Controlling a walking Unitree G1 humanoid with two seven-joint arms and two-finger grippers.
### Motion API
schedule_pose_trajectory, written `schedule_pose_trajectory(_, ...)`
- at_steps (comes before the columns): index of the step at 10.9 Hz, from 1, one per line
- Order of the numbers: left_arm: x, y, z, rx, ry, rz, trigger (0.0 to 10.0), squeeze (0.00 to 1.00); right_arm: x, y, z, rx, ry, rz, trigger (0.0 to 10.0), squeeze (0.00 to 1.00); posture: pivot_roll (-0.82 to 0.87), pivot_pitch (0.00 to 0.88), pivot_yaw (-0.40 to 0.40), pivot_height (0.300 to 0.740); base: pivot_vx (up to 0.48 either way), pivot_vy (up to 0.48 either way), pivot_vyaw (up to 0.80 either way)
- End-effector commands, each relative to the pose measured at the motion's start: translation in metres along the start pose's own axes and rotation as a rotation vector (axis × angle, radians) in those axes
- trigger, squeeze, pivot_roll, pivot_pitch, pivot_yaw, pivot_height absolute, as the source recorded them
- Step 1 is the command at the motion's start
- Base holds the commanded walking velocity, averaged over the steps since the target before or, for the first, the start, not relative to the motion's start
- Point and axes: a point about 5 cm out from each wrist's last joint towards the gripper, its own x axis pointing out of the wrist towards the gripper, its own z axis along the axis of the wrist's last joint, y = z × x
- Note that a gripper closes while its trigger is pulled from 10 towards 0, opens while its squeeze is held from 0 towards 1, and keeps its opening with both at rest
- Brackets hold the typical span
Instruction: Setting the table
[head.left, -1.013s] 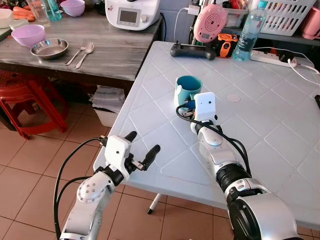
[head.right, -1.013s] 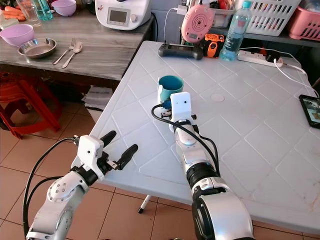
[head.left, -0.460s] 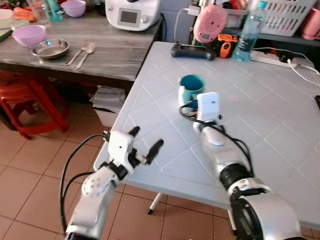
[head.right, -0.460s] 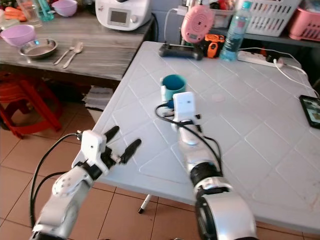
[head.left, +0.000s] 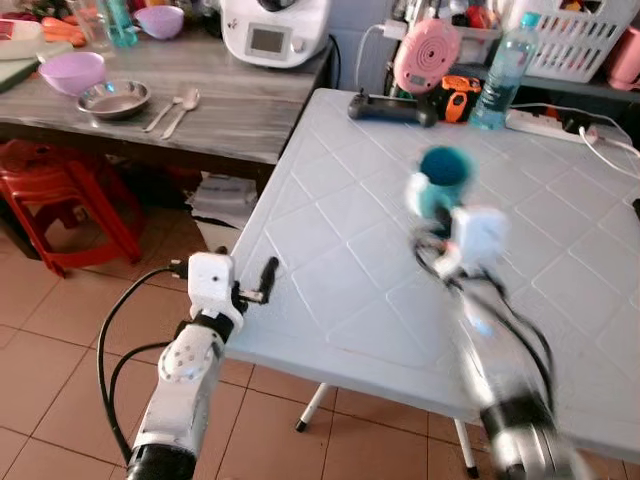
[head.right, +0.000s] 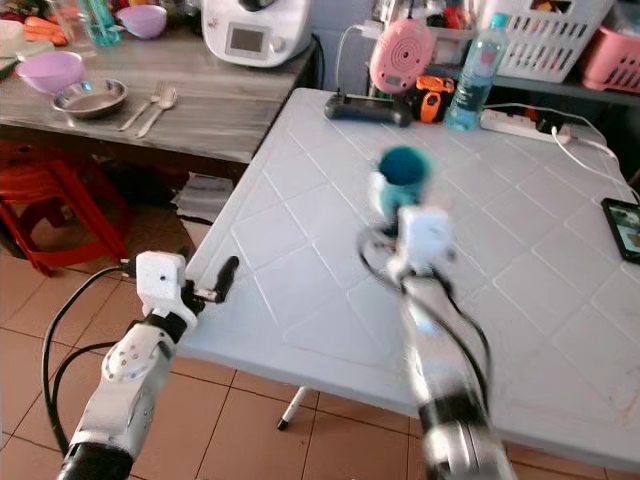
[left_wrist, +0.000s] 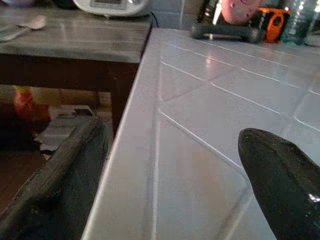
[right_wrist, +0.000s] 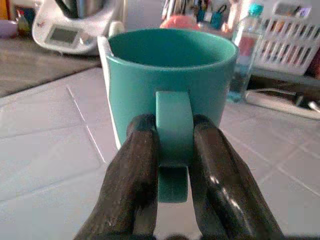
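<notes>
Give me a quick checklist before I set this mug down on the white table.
1. Grip: right gripper has its fingers clamped on the handle of the teal mug: ok.
2. Mug upright: rim looks level in the right wrist view: ok.
3. Mug contents: the inside is in shadow: cannot tell.
4. Landing spot: the head views are blurred around the mug, so the white table under it is unclear: cannot tell.
5. Left gripper: open, at the table's near edge, apart from the mug: ok.
6. Clutter: water bottle and black controller stand at the far edge, away from the mug: ok.

Head eyes look down over white table (head.left: 340, 260), wrist views close along it.
</notes>
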Motion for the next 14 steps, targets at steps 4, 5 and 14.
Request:
schedule_pose_trajectory(4,0.016,-0.005,0.007,-0.107,-0.032,0.021,10.0,0.0,-0.029,-0.007,0.004,-0.004,0.017,-0.033,10.0,0.0,-0.02,0.015,-0.019,0.74,0.0,0.068,-0.47)
schedule_pose_trajectory(5,0.018,-0.007,0.009,-0.102,-0.047,0.014,10.0,0.0,-0.03,-0.006,0.008,-0.004,0.029,-0.036,10.0,0.0,-0.02,0.014,-0.022,0.74,0.0,0.345,-0.71)
schedule_pose_trajectory(14,0.017,-0.001,0.01,-0.077,-0.069,0.024,10.0,0.0,-0.038,-0.009,0.017,-0.023,0.012,-0.037,10.0,0.0,-0.01,0.009,-0.013,0.74,0.0,0.364,-0.23)
